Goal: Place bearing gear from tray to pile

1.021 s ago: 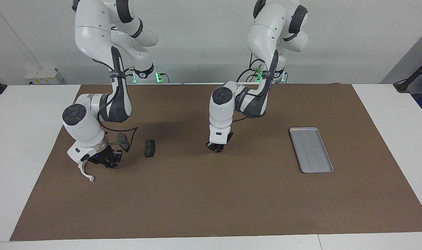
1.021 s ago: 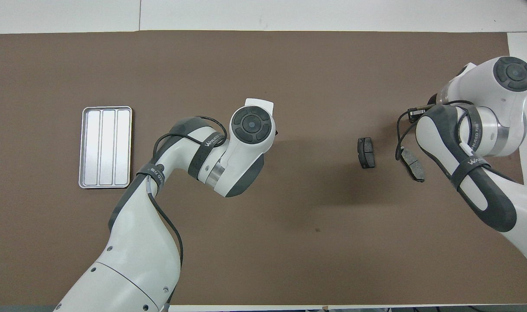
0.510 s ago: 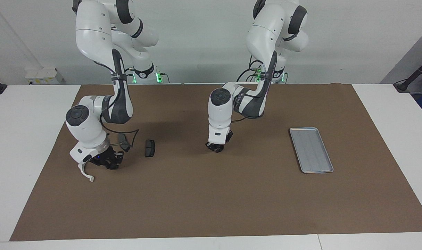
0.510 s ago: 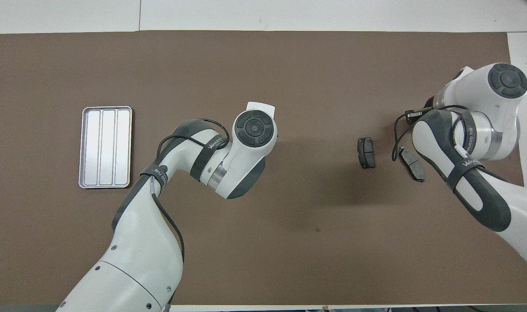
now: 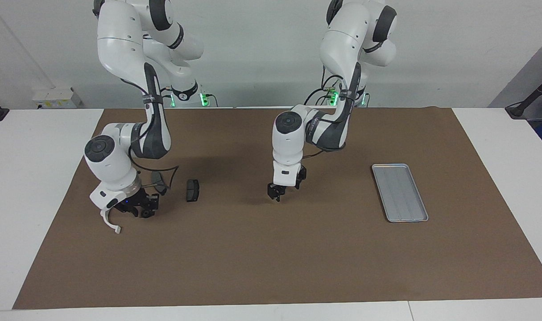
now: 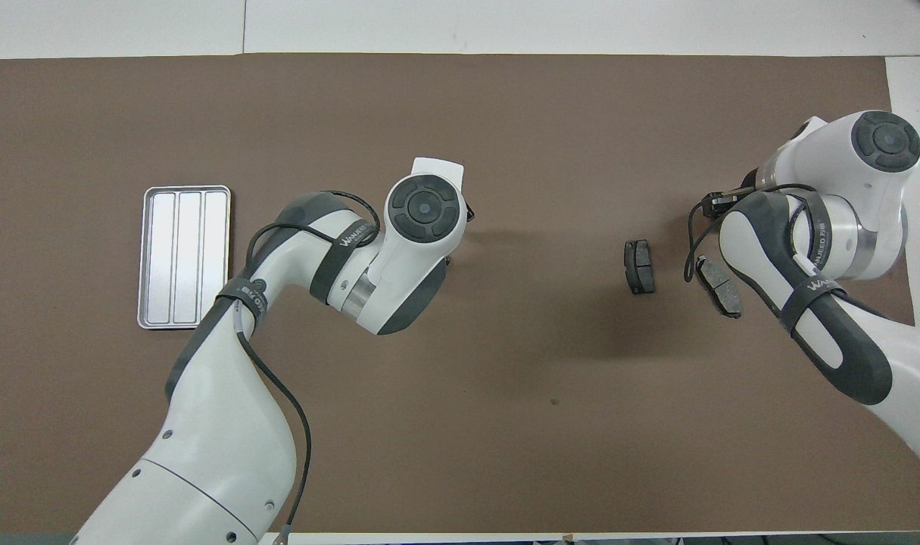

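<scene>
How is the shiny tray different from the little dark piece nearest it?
The tray is silver-grey with ridges; the dark piece is nearly black. The tray is far bigger. The tray lies toward the left arm's end, the dark piece toward the right arm's. Both rest on the brown mat.

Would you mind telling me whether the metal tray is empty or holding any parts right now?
Empty: the tray shows only its bare ridged floor in both views, with nothing lying in it.
</scene>
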